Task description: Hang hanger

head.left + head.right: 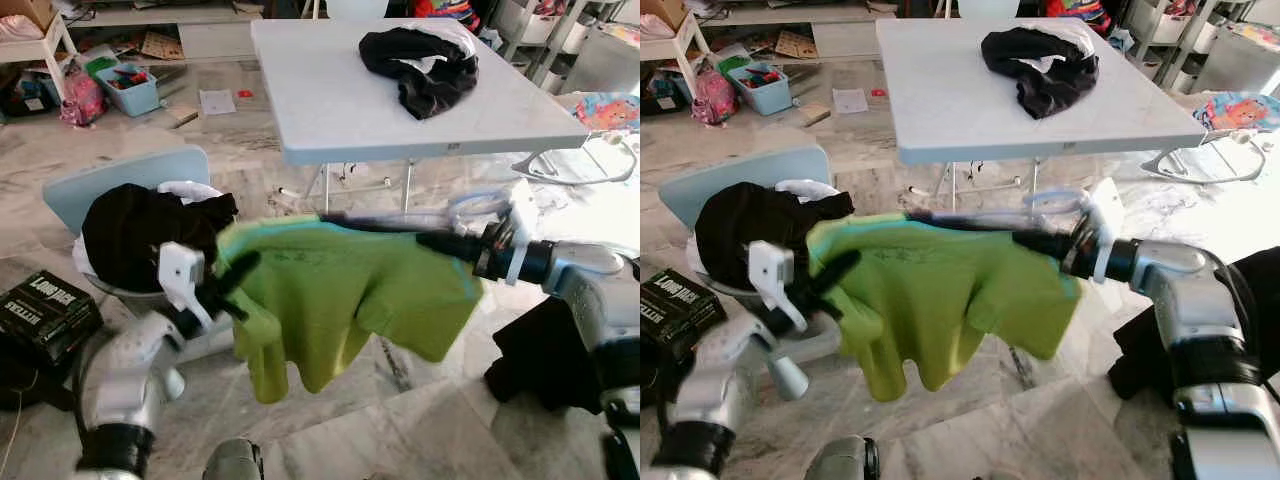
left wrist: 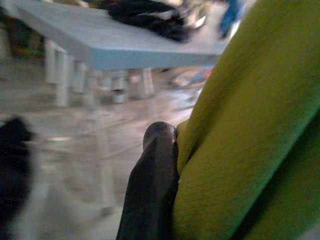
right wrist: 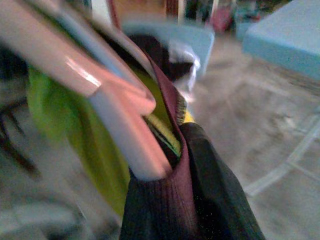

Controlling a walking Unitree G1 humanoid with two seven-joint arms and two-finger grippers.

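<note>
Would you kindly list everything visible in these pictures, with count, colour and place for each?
Shirt: one, lime green, held up between both grippers.
Hanger: one, pinkish, inside the shirt's collar at the right gripper.
Table: one, pale grey, folding, behind the shirt.
Dark clothes: one pile, black with white, on the table.
Chair: one, light blue, on the robot's left.
Black garment: one, heaped on the chair.
Box: one, black with white lettering, on the floor at far left.
Bin: one, light blue, on the floor at the back.
Left gripper: black fingers pinching the shirt's left edge.
Right gripper: black fingers shut on the hanger and collar.
</note>
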